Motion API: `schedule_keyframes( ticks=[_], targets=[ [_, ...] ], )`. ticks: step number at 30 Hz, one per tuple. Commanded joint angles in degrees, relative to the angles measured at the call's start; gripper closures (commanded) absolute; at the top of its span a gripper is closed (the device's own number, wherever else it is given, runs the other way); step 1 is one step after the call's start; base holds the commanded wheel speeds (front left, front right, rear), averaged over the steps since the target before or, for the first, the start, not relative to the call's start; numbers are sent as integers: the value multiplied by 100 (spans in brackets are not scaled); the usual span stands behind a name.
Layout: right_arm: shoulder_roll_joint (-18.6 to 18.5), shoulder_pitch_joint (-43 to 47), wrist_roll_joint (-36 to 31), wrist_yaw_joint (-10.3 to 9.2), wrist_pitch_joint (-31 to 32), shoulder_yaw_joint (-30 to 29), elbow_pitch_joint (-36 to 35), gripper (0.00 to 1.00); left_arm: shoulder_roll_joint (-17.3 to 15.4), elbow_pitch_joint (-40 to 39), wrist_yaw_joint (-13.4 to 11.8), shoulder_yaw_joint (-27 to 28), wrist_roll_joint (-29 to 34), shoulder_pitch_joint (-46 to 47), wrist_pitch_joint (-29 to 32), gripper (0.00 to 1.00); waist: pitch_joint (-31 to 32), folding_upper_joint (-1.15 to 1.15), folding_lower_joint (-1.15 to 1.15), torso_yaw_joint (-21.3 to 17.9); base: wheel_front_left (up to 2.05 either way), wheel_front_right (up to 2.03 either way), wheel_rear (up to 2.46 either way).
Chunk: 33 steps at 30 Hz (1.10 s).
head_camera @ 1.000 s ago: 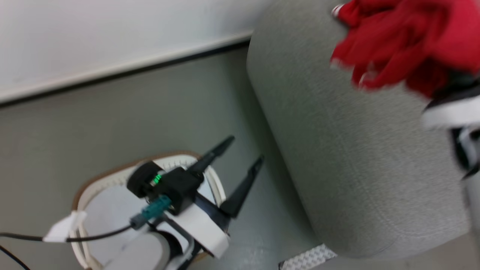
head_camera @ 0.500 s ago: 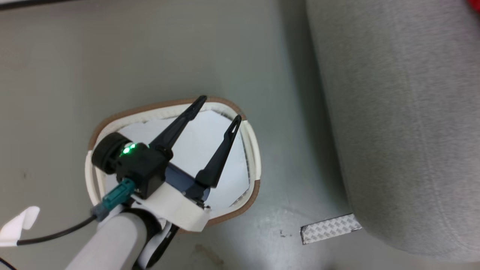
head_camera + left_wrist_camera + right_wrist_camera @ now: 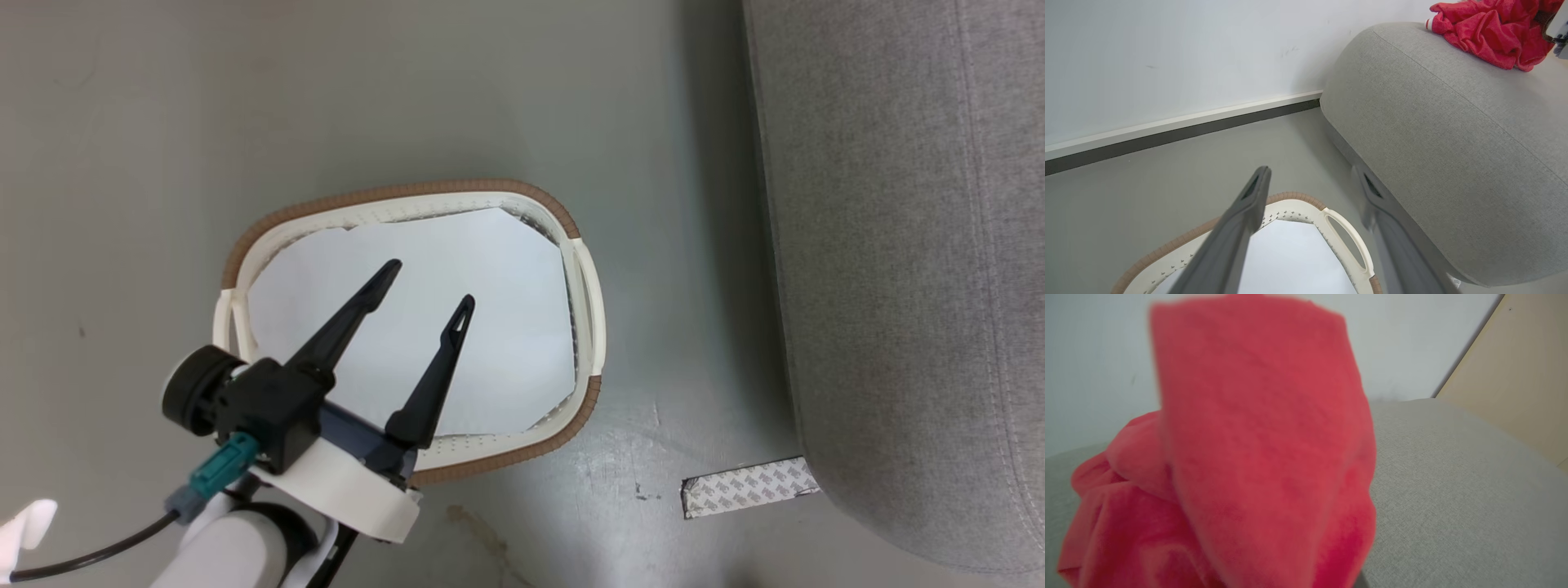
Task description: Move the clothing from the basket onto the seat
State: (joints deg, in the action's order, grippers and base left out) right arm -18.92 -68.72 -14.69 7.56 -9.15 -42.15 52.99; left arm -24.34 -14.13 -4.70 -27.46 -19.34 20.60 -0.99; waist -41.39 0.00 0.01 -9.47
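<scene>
Since the earlier frames your head camera has swung down off the seat top. The left hand [image 3: 430, 284] now hangs over the basket [image 3: 408, 194], jaws spread wide, gripping nothing. Note the basket on the floor [image 3: 122, 122]: only the pale sheet [image 3: 506, 327] lines it, and no red shows inside. Beside it stands the seat [image 3: 898, 245]. Farthest off, the clothing [image 3: 1490, 28] lies bunched on the seat top: red, soft and creased, with a white cuff at one edge. Your right hand [image 3: 1551, 28] is closed, apparently on a fold of it. Judgement: only the release remains.
</scene>
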Motion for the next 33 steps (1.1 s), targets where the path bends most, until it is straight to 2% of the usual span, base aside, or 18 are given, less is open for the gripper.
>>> schedule_keyframes(
  ticks=[1,2,3,4,5,6,12,20,23,27,33],
  targets=[
    [31,17,-64,-15,-63,-62,33,100,-42,-40,-29,29,-62,-50,-10,0,29,0,-1,-15,0,0,0],
    [76,-24,-159,-15,-110,-148,68,97,-54,-43,-48,41,-74,-81,-4,0,51,0,-1,-26,0,0,0],
    [116,-61,-271,-15,-158,-194,105,84,-56,-48,-71,50,-86,-104,-6,0,79,0,-1,-44,0,0,0],
    [147,-94,-338,-15,-182,-236,144,54,-51,-56,-90,63,-93,-123,-13,0,111,0,-1,-63,0,0,0],
    [159,-111,-411,-15,-224,-245,176,6,-44,-60,-111,79,-111,-130,-28,0,144,0,-1,-84,0,0,0],
    [164,-133,-485,-15,-244,-252,215,0,-36,-56,-123,93,-135,-136,-40,0,181,0,-1,-107,0,0,0],
    [210,92,-732,-15,-400,-44,526,0,51,99,-170,196,-217,-146,-212,0,561,0,-1,-246,0,0,0],
    [460,1033,-494,-15,-588,499,470,0,201,542,-250,344,-517,-387,-601,0,1332,0,-1,-355,0,0,0],
    [680,1479,-304,-15,-604,788,141,0,196,736,-300,436,-558,-576,-763,0,1630,0,-1,-385,0,0,0],
    [982,2230,105,-15,-604,1293,-685,0,252,992,-364,546,-695,-857,-1002,0,2054,0,-1,-362,0,0,0],
    [1204,3416,549,-15,-606,2107,-1974,0,339,1380,-584,773,-684,-1274,-1307,0,2653,0,-1,-174,0,0,0]
  ],
)
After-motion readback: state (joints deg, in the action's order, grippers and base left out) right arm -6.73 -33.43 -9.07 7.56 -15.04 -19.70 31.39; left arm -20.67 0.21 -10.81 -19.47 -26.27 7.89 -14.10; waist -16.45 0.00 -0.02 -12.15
